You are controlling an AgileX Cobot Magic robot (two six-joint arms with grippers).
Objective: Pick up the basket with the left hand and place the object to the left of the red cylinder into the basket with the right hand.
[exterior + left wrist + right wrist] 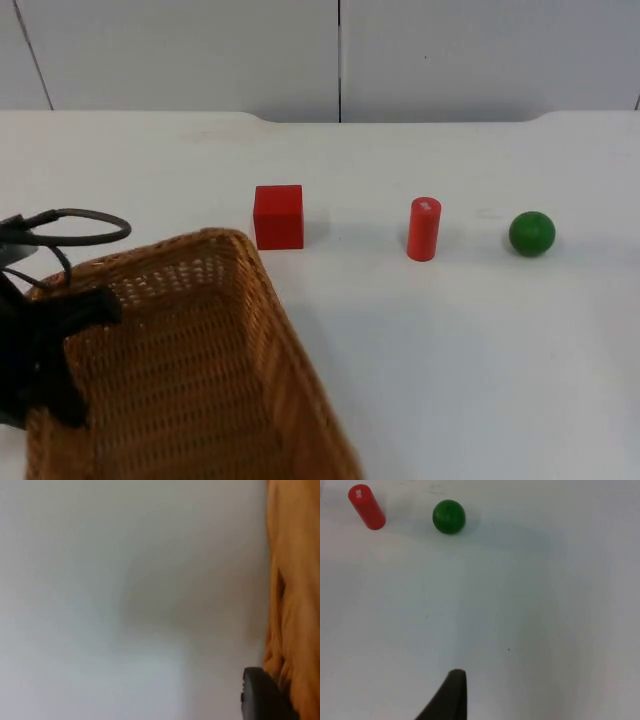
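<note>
- Nearest to me in the top view is the basket (190, 370), a woven wicker one in an orange-brown tone with tall sloping walls; it looks raised and tilted over the near-left part of the table (450, 350).
- My left gripper (65, 345) sits at the basket's left wall, black fingers clamped over the rim, one reaching inside the weave and one lower on the outside, so I read it as closed on the basket.
- In the left wrist view I see a blurred strip of the orange weave (292, 595) just beside a black fingertip (262, 695), with bare table behind.
- Further out, in a row across the middle of the table: a red cube (279, 216), just beyond the basket's far corner, matte with crisp edges.
- To the cube's right, well apart, stands the red cylinder (424, 229), upright, with a small white mark on its top face.
- Right of that lies a green ball (532, 233), near the cylinder but not touching.
- My right gripper hangs above bare table; its wrist view has one black fingertip (451, 697) at the edge, with the cylinder (366, 507) and ball (449, 516) ahead of it. I cannot tell how far its fingers are apart.
- Farthest back is the grey partition wall (200, 55).
</note>
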